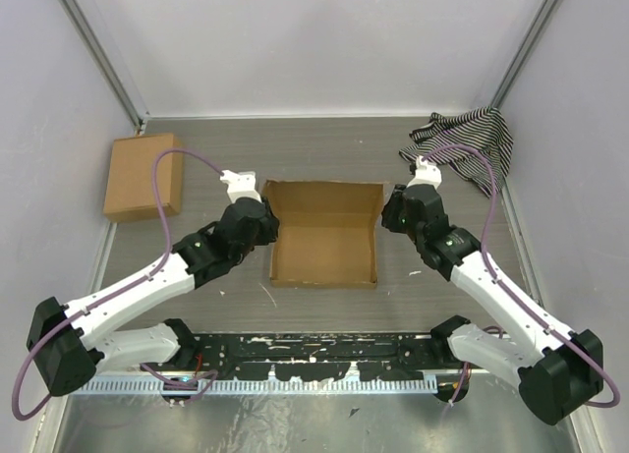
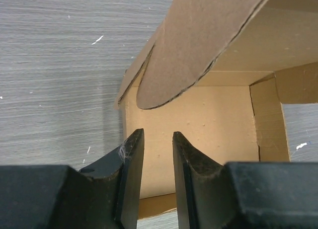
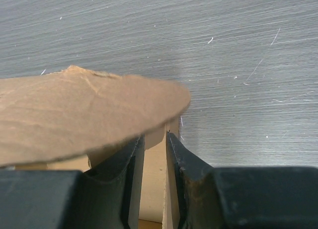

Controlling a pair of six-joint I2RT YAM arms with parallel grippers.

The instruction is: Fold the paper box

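Note:
The paper box (image 1: 324,239) is an open brown cardboard tray in the middle of the table, walls up, with a rounded flap at each far corner. My left gripper (image 1: 265,220) is at its far left corner. In the left wrist view the gripper (image 2: 158,139) is open over the tray floor (image 2: 198,119), holding nothing, with the rounded flap (image 2: 194,40) above it. My right gripper (image 1: 388,217) is at the far right corner. In the right wrist view the gripper (image 3: 155,137) is slightly open and straddles the right wall (image 3: 169,209), which lies against the right finger. A rounded flap (image 3: 84,114) covers the left finger's tip.
A smaller ready-formed cardboard box (image 1: 144,176) stands at the back left by the wall. A black-and-white striped cloth (image 1: 467,143) lies bunched at the back right. Bare grey table (image 1: 324,148) lies beyond the tray.

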